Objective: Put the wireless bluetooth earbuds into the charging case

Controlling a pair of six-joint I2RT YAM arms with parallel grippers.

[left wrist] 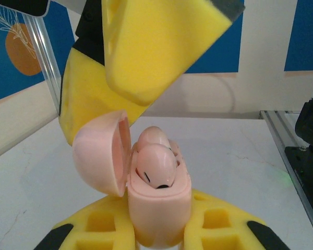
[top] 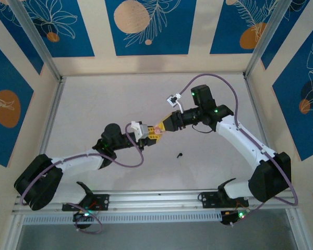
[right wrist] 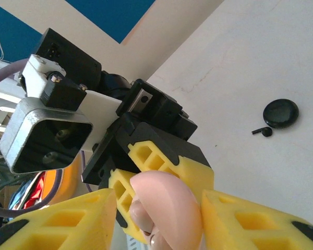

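Left gripper (left wrist: 156, 229) clamps the pink case (left wrist: 159, 208), lid (left wrist: 101, 159) open, a pink earbud (left wrist: 155, 165) seated inside. Right gripper (right wrist: 161, 219) straddles the lid; pinching or not, I can't tell. Beyond its fingers, the black earbud (right wrist: 263, 132) lies beside a black disc (right wrist: 281, 113).

We can read no text, brand, number or sign anywhere. The pink charging case (left wrist: 157, 205) is plain, and the blue wall panels (top: 146, 31) carry only leaf and circle drawings.
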